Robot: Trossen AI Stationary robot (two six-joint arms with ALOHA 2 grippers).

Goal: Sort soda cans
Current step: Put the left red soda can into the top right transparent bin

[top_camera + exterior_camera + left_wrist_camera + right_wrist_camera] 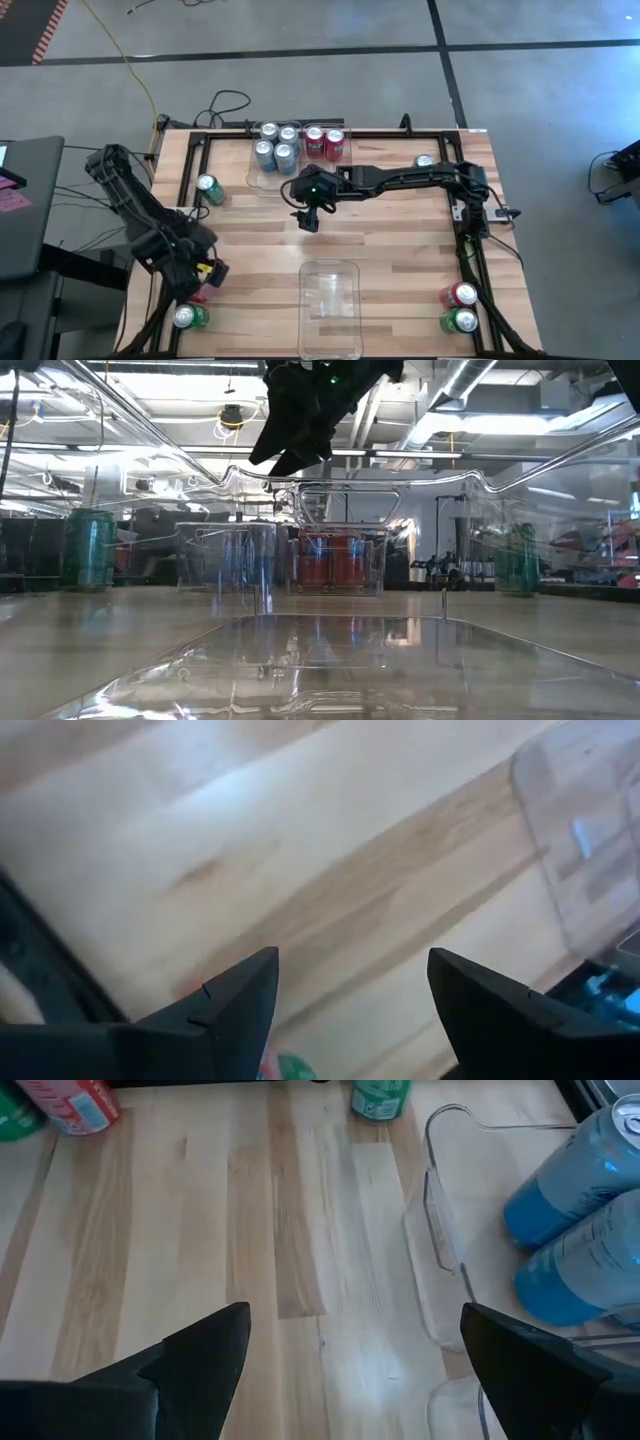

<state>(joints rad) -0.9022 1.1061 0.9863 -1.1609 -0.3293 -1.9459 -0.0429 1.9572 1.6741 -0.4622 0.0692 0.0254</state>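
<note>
Right gripper (308,221) hangs above the light wooden desk (390,260) near its middle, fingers spread wide, nothing between them. Right arm reaches in across the far half of the desk.

Just beyond the right gripper sits a clear rectangular plastic bin (262,180) holding four silver-blue soda cans (276,146); in the right wrist view two of them show close beside one finger, inside the bin wall (440,1230). Touching that bin on its far-right side is a second clear plastic bin (348,152) with two red soda cans (325,142) in it. The low view shows those red cans (334,560) upright behind clear walls.

On the near side of the right gripper, well apart, stands a third clear plastic bin (330,305), no cans in it.

Left gripper (205,270) is at the desk's near-left edge, fingers (235,1005) parted to a medium gap with bare wood between them, holding nothing. A red can and a green soda can (188,317) sit just beside it at the near-left corner; a sliver of red and green shows under the fingers in the left wrist view.

One green can (210,188) stands alone to the left of the silver-blue bin. Another green can (424,161) sits behind the right arm. A red can (461,295) and a green can (461,321) stand together at the near-right corner, well apart from both grippers.
</note>
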